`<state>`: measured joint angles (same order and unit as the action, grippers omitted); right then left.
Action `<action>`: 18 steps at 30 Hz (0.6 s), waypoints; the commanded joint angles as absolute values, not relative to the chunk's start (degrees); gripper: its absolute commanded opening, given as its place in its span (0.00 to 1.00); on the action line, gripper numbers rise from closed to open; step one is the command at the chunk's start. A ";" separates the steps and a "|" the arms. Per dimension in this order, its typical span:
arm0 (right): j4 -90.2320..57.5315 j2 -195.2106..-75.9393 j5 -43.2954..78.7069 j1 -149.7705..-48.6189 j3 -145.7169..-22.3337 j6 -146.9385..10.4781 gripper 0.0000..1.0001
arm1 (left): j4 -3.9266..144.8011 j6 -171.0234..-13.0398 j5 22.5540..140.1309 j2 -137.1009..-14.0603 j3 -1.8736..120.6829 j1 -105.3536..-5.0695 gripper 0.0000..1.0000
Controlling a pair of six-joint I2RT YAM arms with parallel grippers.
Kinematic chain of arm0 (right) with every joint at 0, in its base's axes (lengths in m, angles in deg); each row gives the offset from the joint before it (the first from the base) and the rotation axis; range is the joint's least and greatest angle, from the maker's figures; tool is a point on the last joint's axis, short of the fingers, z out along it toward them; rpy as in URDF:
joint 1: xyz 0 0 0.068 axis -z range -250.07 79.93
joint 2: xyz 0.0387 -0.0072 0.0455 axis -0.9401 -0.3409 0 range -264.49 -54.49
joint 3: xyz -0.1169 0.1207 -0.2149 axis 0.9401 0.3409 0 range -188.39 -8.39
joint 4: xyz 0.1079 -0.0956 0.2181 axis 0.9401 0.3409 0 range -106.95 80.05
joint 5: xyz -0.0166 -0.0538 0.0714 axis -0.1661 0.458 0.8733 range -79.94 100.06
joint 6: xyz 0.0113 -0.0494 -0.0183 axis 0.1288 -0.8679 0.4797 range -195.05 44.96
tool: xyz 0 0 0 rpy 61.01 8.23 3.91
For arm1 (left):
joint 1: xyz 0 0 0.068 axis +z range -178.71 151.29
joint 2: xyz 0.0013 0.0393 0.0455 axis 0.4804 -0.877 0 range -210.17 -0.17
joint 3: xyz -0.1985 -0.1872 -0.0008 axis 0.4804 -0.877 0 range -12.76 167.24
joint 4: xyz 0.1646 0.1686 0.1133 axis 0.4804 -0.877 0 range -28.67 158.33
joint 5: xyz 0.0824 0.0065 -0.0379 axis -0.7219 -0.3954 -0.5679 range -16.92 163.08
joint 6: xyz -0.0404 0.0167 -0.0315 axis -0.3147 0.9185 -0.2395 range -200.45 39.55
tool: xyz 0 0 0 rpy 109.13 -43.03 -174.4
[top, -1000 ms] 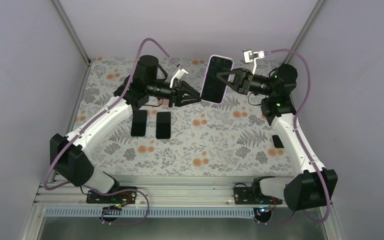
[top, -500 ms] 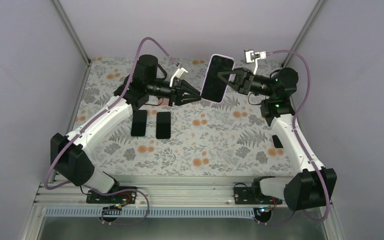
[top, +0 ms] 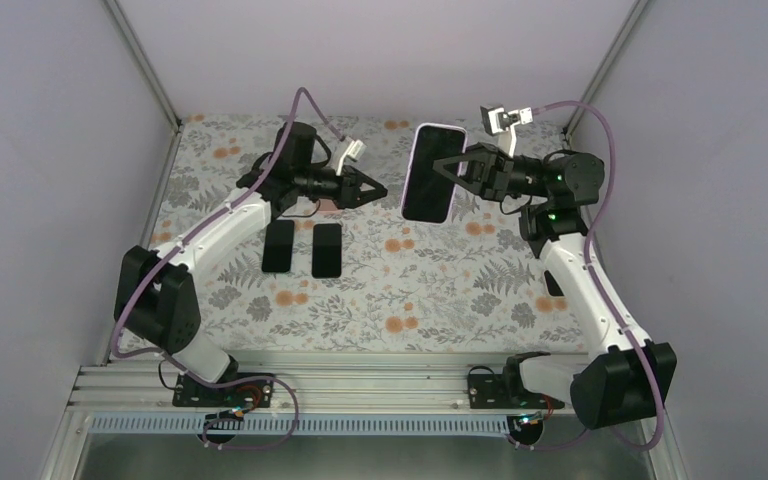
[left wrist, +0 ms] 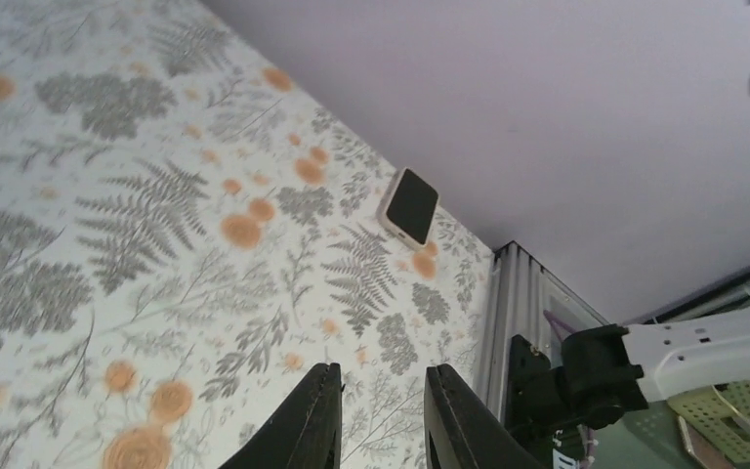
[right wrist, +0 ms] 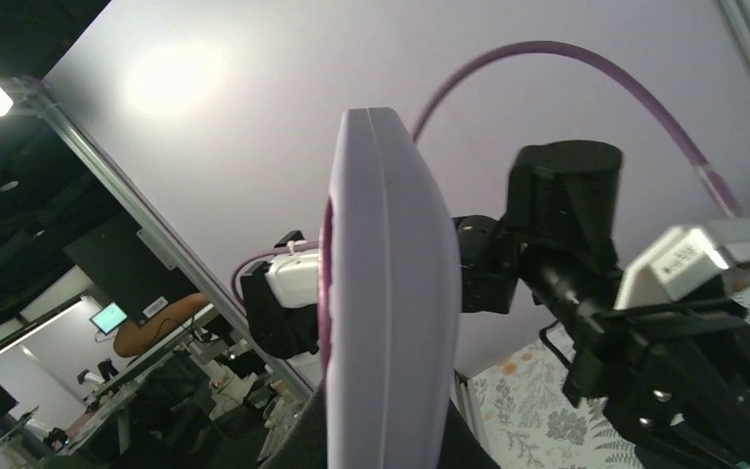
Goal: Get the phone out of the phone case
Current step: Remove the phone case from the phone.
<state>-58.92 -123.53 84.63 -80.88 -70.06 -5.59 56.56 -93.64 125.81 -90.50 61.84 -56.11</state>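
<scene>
Phone (top: pixel 428 190): in its lilac phone case (right wrist: pixel 386 293), lifted in the air above the far middle of the table (top: pixel 440 290).
Dark handset (top: pixel 279 246): lying flat, second handset (top: pixel 327 250) just beside it.
Left gripper (top: pixel 378 190): fingers a narrow gap apart, empty, left of the phone, not touching.
Right gripper (top: pixel 450 170): clamped on the phone case.

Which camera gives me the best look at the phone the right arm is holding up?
Top external: the phone shows its whole dark screen with the pale rim all round. The right wrist view sees only its pale edge, very close up. The left wrist view does not show it at all.
</scene>
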 commanded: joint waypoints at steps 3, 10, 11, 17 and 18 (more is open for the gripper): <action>-62.89 -122.34 84.90 -80.62 -71.54 -2.48 0.04 | 59.28 -94.68 131.72 -88.06 61.94 -54.39 0.27; -54.36 -122.72 82.94 -79.45 -72.12 -8.71 0.04 | 61.68 -94.52 143.30 -82.61 63.94 -54.68 0.42; -53.63 -122.84 82.42 -79.32 -72.06 -9.31 0.04 | 61.58 -94.45 144.07 -82.01 64.16 -54.73 0.44; -49.55 -123.73 80.20 -78.24 -72.29 -11.21 0.04 | 60.87 -93.80 143.88 -79.53 63.94 -56.04 0.56; -49.38 -123.88 80.05 -78.10 -72.27 -11.11 0.04 | 60.91 -93.88 143.43 -79.35 63.88 -56.39 0.57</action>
<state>-51.32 -123.49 83.78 -79.15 -70.08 -9.24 60.10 -94.60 141.83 -80.47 63.40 -55.39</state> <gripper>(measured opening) 0.088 0.547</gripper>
